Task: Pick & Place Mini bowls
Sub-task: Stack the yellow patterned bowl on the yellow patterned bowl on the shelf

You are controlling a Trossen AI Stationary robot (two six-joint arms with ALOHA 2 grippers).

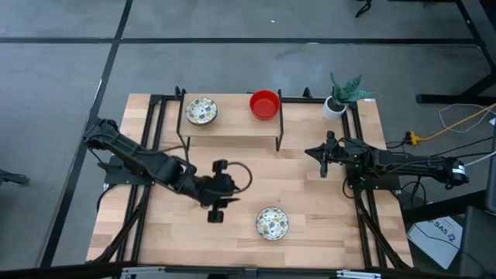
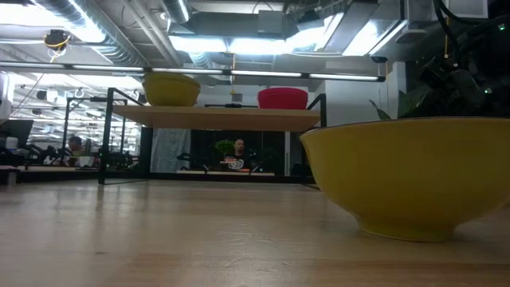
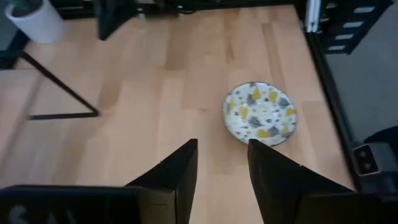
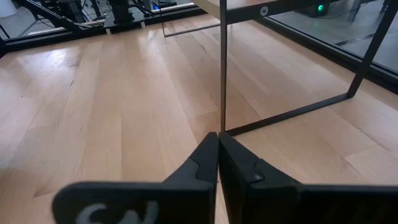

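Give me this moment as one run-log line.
left gripper: open, empty, beside patterned bowl on table | right gripper: shut, idle at right | shelf: second patterned bowl, red bowl

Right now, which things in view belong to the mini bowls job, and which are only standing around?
Job:
- patterned bowl on the table
- patterned bowl on the shelf
- red bowl on the shelf
- shelf
- left gripper, open

Standing around:
- potted plant
- right gripper, shut
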